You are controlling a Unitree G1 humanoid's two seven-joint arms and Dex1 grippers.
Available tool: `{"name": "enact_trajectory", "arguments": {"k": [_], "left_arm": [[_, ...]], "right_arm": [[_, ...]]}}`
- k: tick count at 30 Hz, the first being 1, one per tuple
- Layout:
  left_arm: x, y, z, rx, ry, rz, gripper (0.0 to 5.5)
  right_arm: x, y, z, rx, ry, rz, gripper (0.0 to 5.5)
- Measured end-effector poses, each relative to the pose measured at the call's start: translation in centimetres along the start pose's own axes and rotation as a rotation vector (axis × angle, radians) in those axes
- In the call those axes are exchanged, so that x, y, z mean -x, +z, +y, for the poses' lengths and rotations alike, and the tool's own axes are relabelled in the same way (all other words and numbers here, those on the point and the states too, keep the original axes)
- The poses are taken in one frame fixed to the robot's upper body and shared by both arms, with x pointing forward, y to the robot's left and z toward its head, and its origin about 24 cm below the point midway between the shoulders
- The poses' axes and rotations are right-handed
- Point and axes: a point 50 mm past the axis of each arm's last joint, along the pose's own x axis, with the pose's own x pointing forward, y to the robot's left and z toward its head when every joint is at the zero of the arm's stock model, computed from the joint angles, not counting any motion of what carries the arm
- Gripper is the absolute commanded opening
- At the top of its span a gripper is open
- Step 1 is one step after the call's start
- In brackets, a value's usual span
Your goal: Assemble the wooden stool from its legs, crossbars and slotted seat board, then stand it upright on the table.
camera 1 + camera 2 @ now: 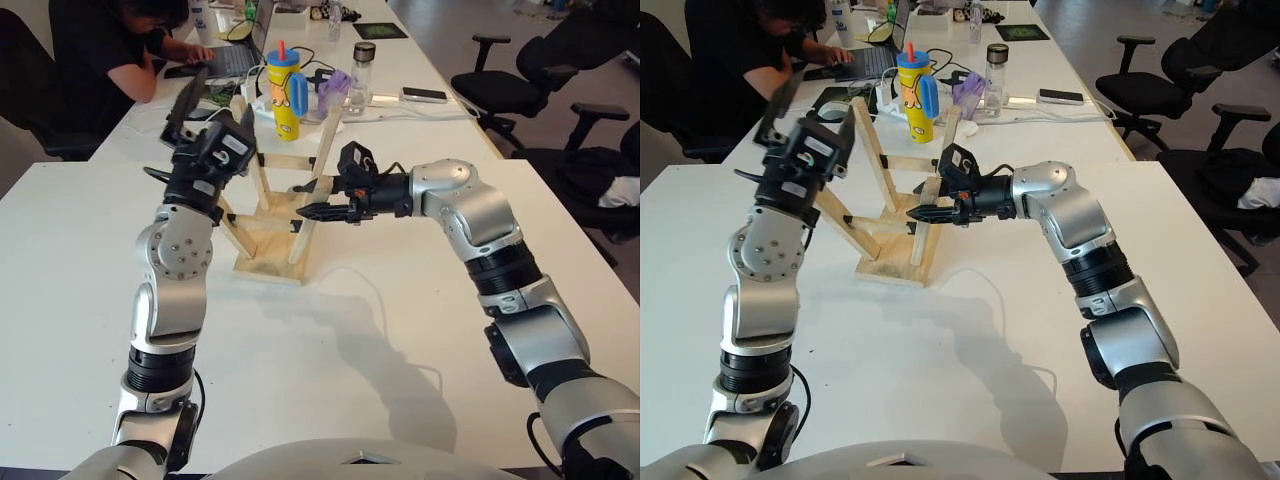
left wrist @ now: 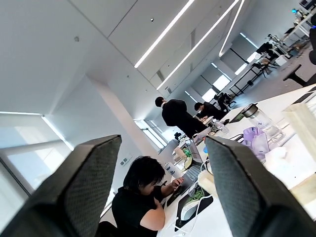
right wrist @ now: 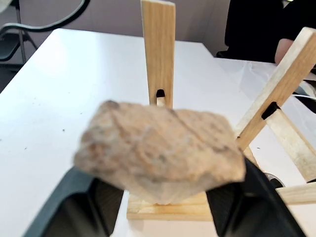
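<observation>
- Your left gripper (image 2: 163,190) is wide open and holds nothing. Its wrist view looks between two dark, grainy fingers (image 2: 74,192) up at strip ceiling lights (image 2: 168,32).
- At the centre of the head view, the stool (image 1: 290,215) sits upside down on the white table (image 1: 400,330). Its pale seat board (image 1: 262,265) lies flat and its square legs (image 1: 325,140) point up.
- Your right gripper (image 3: 160,200) is opening close to a rough tan lump (image 3: 158,148), which its wrist view shows. In the head view, its dark tips are near a leg.

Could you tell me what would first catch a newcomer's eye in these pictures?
The wooden stool stands out first, resting upside down in the middle of the white table. The right gripper is right up against it from the robot's right. The left gripper is held high and open, above the stool's left side.
</observation>
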Motion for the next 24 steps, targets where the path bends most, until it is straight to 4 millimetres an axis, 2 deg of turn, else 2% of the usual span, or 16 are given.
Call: {"name": "enact_trajectory", "arguments": {"k": [3, 9, 12, 14, 16, 19, 21, 24], "left_arm": [[0.6, -1.1, -0.6, 0.051, -0.018, 0.048, 3.19], [0.8, -1.5, -0.7, 0.093, -0.012, 0.061, 3.19], [0.5, -1.3, 0.7, 0.120, 0.068, 0.046, 3.19], [0.7, -1.4, 2.0, 0.147, 0.143, 0.045, 3.19], [1.2, -2.4, 4.1, 0.201, 0.278, 0.083, 3.19], [1.6, -4.4, 5.6, 0.249, 0.365, 0.177, 3.19], [1.4, -5.9, 4.9, 0.271, 0.313, 0.250, 3.19], [1.5, -6.2, 3.2, 0.323, 0.232, 0.271, 3.19]], "right_arm": [[0.8, 0.9, -0.8, 0.033, -0.077, -0.102, 2.94], [1.2, 1.4, -1.5, 0.056, -0.090, -0.114, 2.94], [2.6, 1.7, -2.1, 0.041, -0.132, -0.126, 2.94], [4.2, 1.9, -2.6, 0.028, -0.183, -0.145, 2.94], [6.8, 2.1, -2.7, -0.056, -0.274, -0.265, 2.94], [9.4, 1.9, -2.0, -0.203, -0.366, -0.439, 2.94], [9.9, 1.9, -1.2, -0.319, -0.393, -0.588, 2.79], [9.6, 2.4, -1.0, -0.418, -0.490, -0.721, 2.43]]}}
